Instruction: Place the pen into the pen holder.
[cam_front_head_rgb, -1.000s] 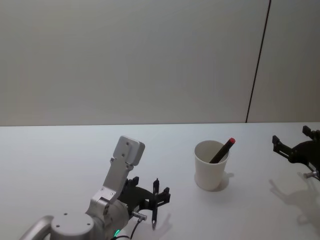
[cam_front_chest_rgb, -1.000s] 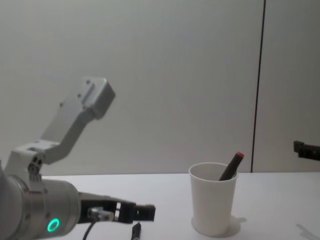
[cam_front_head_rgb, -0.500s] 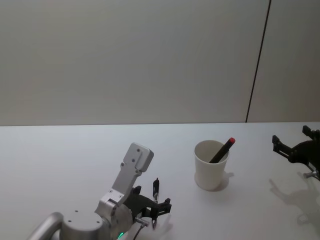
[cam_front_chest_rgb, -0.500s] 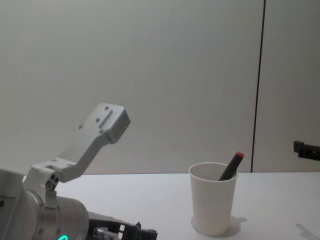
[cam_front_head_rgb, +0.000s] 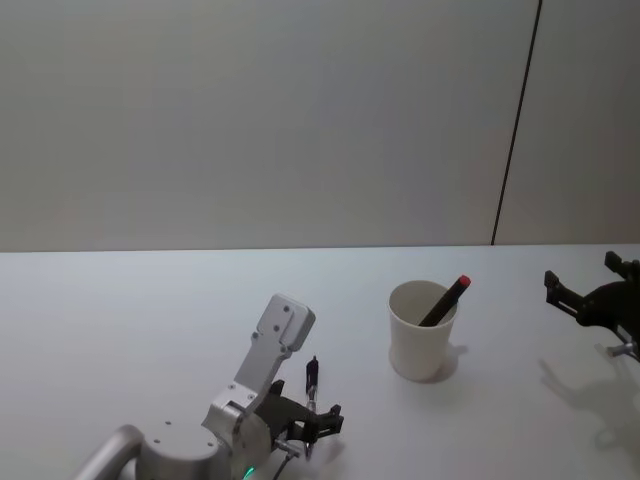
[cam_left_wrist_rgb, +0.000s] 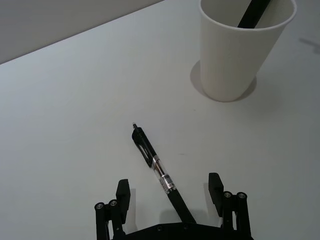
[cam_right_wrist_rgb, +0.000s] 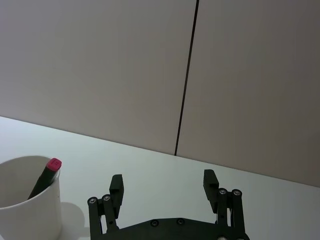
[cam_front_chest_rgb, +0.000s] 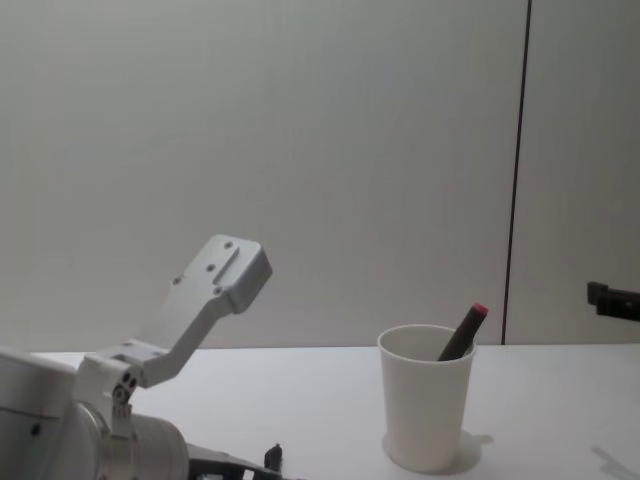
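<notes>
A black pen (cam_left_wrist_rgb: 155, 162) lies flat on the white table (cam_left_wrist_rgb: 65, 110), also seen in the head view as the pen (cam_front_head_rgb: 312, 374). My left gripper (cam_left_wrist_rgb: 169, 184) is open and low over the pen's near half, one finger on each side, not gripping it; it sits near the front edge as the left gripper (cam_front_head_rgb: 314, 423). The pen holder (cam_front_head_rgb: 421, 336), a white paper cup, stands upright to the right of the pen (cam_front_chest_rgb: 425, 400) (cam_left_wrist_rgb: 240, 55). A black marker with a red cap (cam_front_head_rgb: 447, 299) leans inside it. My right gripper (cam_right_wrist_rgb: 163, 180) hangs open at the far right (cam_front_head_rgb: 590, 300).
The white table (cam_front_head_rgb: 120, 320) stretches bare to the left and behind the cup. A plain grey wall with a dark vertical seam (cam_front_head_rgb: 515, 120) stands behind it.
My left arm has sunk and drawn back toward the table's front edge, bringing the open gripper lower around the pen. The pen, the cup and the right arm have stayed put.
</notes>
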